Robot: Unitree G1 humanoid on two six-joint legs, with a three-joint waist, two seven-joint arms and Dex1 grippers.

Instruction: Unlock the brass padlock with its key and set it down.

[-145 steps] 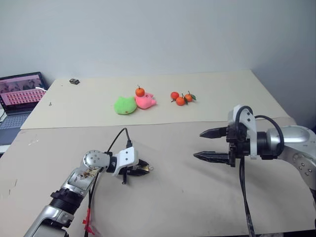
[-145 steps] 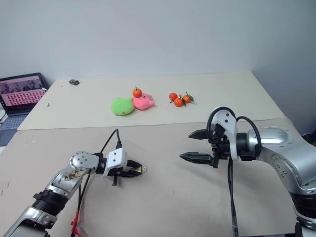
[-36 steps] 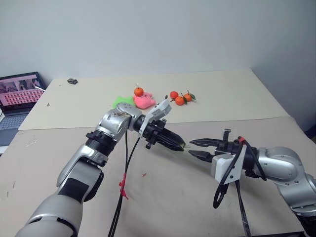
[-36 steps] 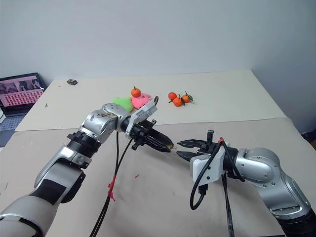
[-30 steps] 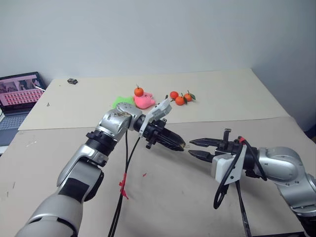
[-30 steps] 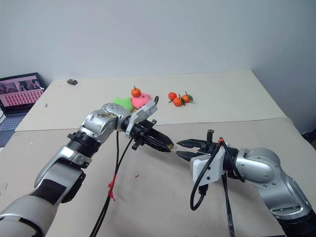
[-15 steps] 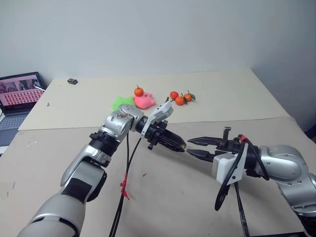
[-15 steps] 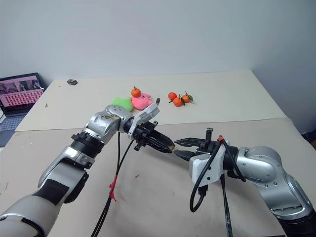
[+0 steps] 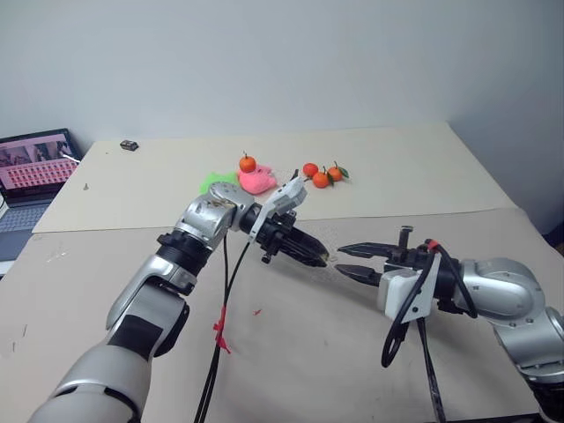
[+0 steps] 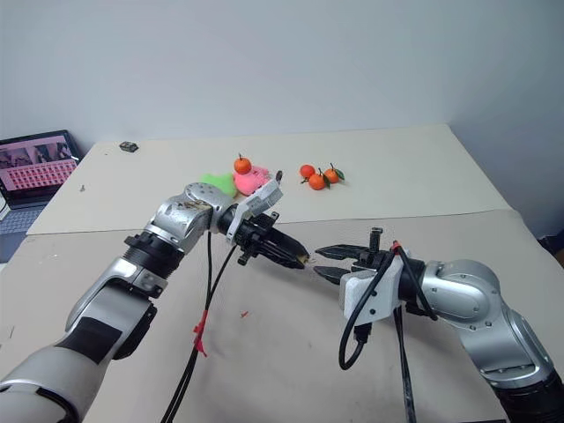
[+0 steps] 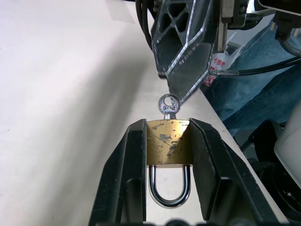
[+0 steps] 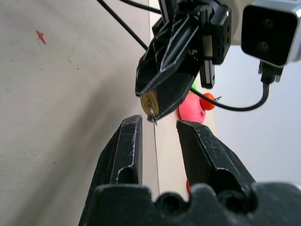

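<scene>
We are pinching the brass padlock (image 11: 168, 142) in our left gripper (image 11: 168, 155); our right gripper (image 12: 157, 134) is spread, seemingly just short of its key (image 11: 169, 104).

Little lettering can be made out. The open laptop's pink screen (image 9: 37, 163) at the counter's far edge shows rows too small to read; marks on the small silvery key's round head (image 11: 168, 104) read "CHINA".

Scuffed brass padlock (image 11: 168, 141), silvery shackle closed, key (image 11: 168, 104) inserted, held above table
</scene>
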